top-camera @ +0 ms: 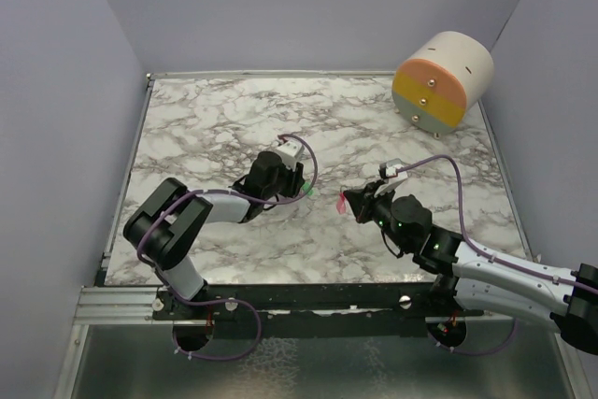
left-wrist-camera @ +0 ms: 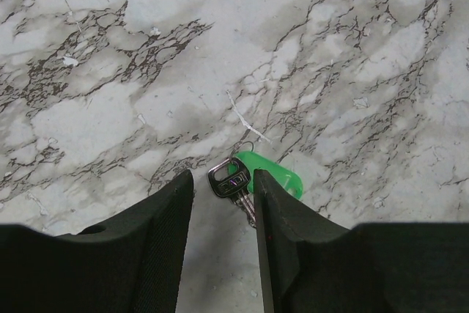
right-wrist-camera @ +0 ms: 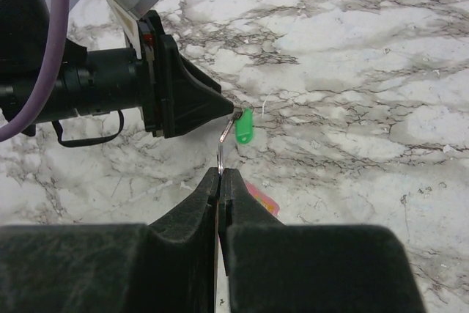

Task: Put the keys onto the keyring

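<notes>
A silver key (left-wrist-camera: 229, 179) with a bright green tag (left-wrist-camera: 272, 174) lies flat on the marble between the tips of my left gripper (left-wrist-camera: 222, 176). Its fingers stand apart; the key's blade runs close along the right finger (left-wrist-camera: 275, 218) and the left finger is clear of it. My right gripper (right-wrist-camera: 220, 174) is shut on a thin metal keyring (right-wrist-camera: 222, 150), seen edge-on, which reaches up toward the green tag (right-wrist-camera: 244, 126) and the left gripper's tip (right-wrist-camera: 226, 112). A pink-red tag (right-wrist-camera: 258, 194) shows beside the right finger. From above, green (top-camera: 306, 191) and pink (top-camera: 342, 203) lie close together mid-table.
A cream drum (top-camera: 444, 81) with a peach, orange and green face and small knobs lies on its side at the back right corner. Pale walls close in the marble table (top-camera: 234, 119) on three sides. A purple cable (top-camera: 458, 184) loops over the right arm.
</notes>
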`<state>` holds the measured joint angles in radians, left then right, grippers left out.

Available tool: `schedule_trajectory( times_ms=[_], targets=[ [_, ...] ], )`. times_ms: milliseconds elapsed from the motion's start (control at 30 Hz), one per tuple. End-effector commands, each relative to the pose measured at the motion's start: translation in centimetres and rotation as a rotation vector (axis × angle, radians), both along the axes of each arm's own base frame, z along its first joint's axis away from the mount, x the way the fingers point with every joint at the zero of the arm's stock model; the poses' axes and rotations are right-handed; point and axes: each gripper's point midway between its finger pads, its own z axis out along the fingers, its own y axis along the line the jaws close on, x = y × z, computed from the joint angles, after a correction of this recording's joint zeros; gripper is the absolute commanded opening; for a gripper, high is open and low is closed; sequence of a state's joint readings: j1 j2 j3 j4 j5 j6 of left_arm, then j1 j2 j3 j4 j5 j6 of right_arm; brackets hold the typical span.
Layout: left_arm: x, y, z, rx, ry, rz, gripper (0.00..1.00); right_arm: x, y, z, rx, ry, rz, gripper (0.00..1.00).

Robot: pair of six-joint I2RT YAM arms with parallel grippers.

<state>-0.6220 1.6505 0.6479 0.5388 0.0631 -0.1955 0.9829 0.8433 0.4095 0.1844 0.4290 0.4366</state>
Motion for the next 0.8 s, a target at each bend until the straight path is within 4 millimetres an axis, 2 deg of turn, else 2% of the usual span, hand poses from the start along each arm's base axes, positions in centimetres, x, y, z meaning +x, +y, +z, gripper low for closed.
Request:
schedule_trajectory(
  times_ms=[0, 100, 233, 267, 433, 767],
  targets=[
    [1.3, -0.9, 1.1, -0.007, -0.067, -0.04, 0.4, 0.3, -0.1, 0.8, 0.004, -0.019, -0.018, 0.01],
    [1.4, -1.0, 0.8, -0.001, -0.074, -0.048, 0.39, 0.3, -0.2, 0.9, 0.004, -0.022, -0.021, 0.01],
    [1.7, -1.5, 1.5, -0.015, -0.101, -0.07, 0.39, 0.3, -0.1, 0.9, 0.002, -0.021, -0.019, 0.01],
    [1.6, -1.5, 0.6, -0.004, -0.083, -0.075, 0.39, 0.3, -0.2, 0.9, 0.002, -0.021, -0.02, 0.01],
    [1.7, -1.9, -0.4, 0.0, -0.061, -0.093, 0.35, 0.3, -0.3, 0.9, -0.001, -0.022, -0.024, 0.01],
    [1.9, -1.8, -0.7, 0.006, -0.061, -0.096, 0.35, 0.3, -0.4, 0.8, -0.005, -0.022, -0.027, 0.01]
  ],
)
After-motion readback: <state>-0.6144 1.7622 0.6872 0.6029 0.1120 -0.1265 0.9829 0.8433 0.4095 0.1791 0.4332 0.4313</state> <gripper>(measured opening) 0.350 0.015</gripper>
